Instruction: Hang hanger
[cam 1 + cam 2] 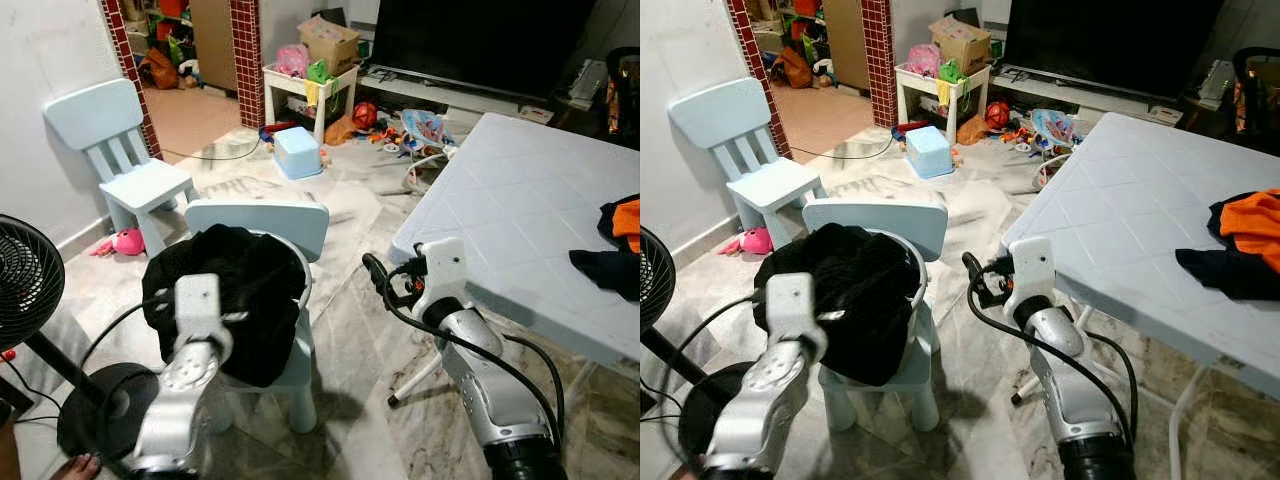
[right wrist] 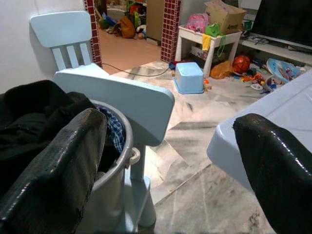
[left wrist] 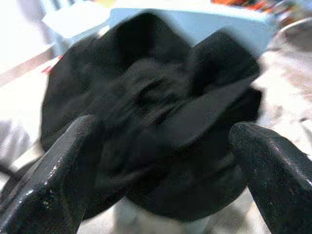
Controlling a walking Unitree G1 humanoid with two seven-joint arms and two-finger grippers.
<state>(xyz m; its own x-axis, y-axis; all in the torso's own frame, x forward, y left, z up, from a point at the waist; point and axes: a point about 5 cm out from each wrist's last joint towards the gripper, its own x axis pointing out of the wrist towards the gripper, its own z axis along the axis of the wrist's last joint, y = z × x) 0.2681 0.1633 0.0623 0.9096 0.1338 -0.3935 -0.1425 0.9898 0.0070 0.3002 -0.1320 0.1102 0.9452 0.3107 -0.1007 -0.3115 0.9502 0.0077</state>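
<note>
A heap of black cloth (image 1: 235, 290), possibly clothing, fills a pale bucket (image 2: 117, 165) at the frame's lower left.

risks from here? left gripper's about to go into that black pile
1. The black clothes are heaped over the bucket rim on a small chair; a pull by the open left gripper may tip the bucket.
2. No hanger is visible; the gripper may grab only cloth.
3. The right gripper hangs open near the table edge and could bump it.
</note>
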